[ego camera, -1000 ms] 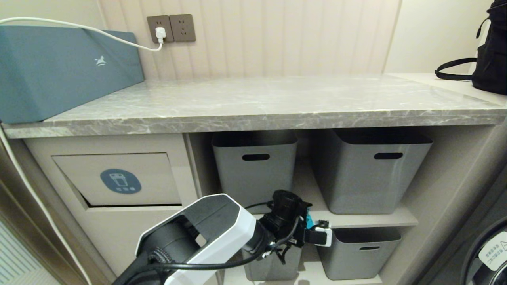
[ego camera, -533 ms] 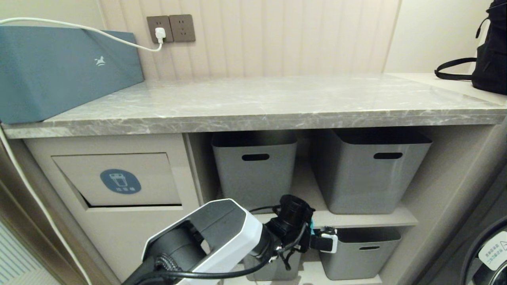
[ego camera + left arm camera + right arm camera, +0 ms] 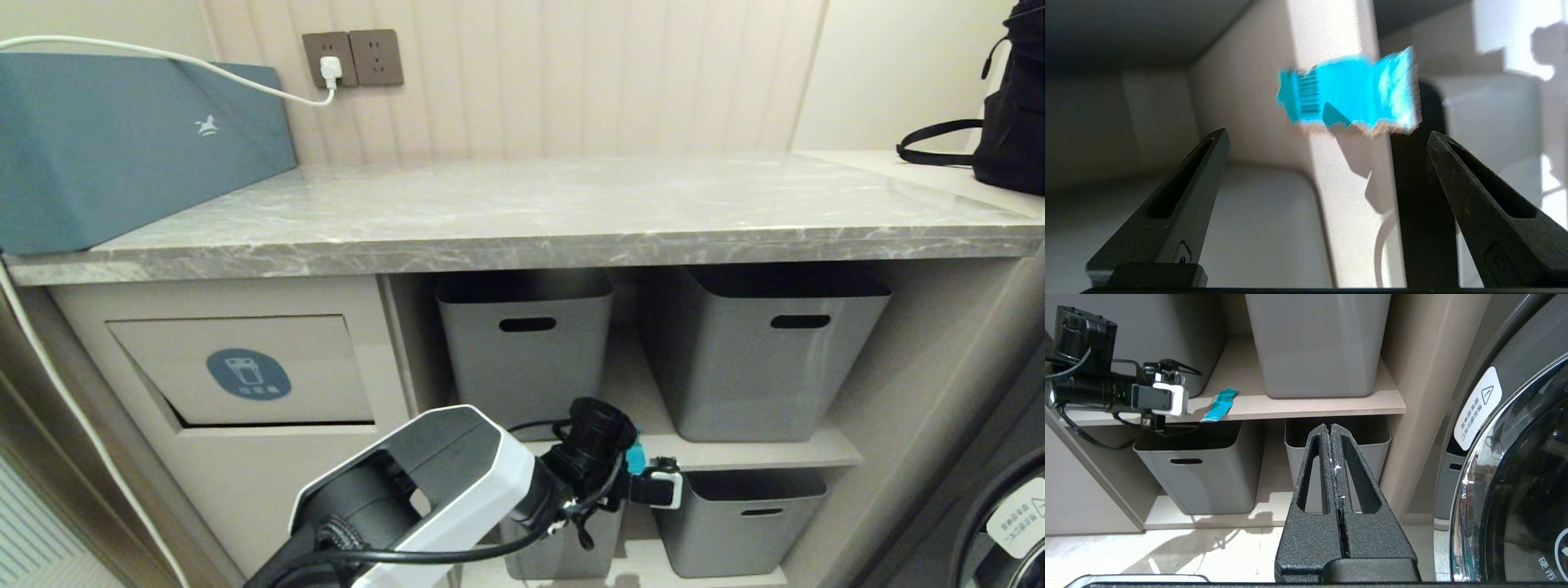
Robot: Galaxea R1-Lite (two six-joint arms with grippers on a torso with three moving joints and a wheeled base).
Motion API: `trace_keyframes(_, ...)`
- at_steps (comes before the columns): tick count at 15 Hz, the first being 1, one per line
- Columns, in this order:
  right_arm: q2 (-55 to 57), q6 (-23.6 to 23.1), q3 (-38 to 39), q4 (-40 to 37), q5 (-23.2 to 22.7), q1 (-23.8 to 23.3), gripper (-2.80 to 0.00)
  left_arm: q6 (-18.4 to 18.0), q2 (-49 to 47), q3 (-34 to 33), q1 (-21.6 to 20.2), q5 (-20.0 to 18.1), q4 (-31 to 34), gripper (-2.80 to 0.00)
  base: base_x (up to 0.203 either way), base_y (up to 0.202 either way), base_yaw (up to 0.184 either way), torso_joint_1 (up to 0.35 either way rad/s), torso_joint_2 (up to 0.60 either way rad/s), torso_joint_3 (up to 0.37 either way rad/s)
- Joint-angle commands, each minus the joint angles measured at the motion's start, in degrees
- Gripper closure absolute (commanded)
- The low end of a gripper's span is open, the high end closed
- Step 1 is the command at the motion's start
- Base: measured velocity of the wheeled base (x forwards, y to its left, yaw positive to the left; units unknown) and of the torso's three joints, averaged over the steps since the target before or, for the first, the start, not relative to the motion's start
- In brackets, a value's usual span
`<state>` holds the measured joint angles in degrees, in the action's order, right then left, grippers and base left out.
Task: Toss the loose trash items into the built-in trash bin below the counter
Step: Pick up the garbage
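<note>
- The counter point(image 3: 571, 204) shows no scraps, so most of the trash is probably binned already, though the flap hides the inside.
- One piece is left: the wrapper point(image 3: 1219, 404) lies on the shelf edge between the two upper baskets point(image 3: 526, 343).
- The left gripper point(image 3: 1180, 377) hangs at the wrapper's 9 o'clock in the right wrist view, jaws spread wide, holding nothing.
- The right gripper point(image 3: 1331, 428) is parked low, jaws pressed together, empty.
- The bin point(image 3: 245, 371) sits at the shelf's 9 o'clock, flap slightly ajar.
</note>
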<state>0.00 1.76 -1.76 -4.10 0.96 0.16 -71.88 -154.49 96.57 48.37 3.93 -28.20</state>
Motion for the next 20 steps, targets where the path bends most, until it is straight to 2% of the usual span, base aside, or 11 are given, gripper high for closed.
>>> trace_keyframes(1,0.0,0.0,0.0,-0.03,0.0,0.02,0.0,-0.37,0.07,0.02,0.21,0.97,-0.19,-2.8,0.0,0.0,0.0,0.0,0.0,0.0)
trace_keyframes(16,0.0,0.0,0.0,-0.03,0.0,0.02,0.0,-0.54,-0.99,2.57,2.08,2.13,0.11,-2.8,0.0,0.0,0.0,0.0,0.0,0.0)
trace_keyframes(20,0.0,0.0,0.0,-0.03,0.0,0.02,0.0,0.08,3.29,-0.11,1.64,2.48,0.07,-2.8,0.0,0.0,0.0,0.0,0.0,0.0)
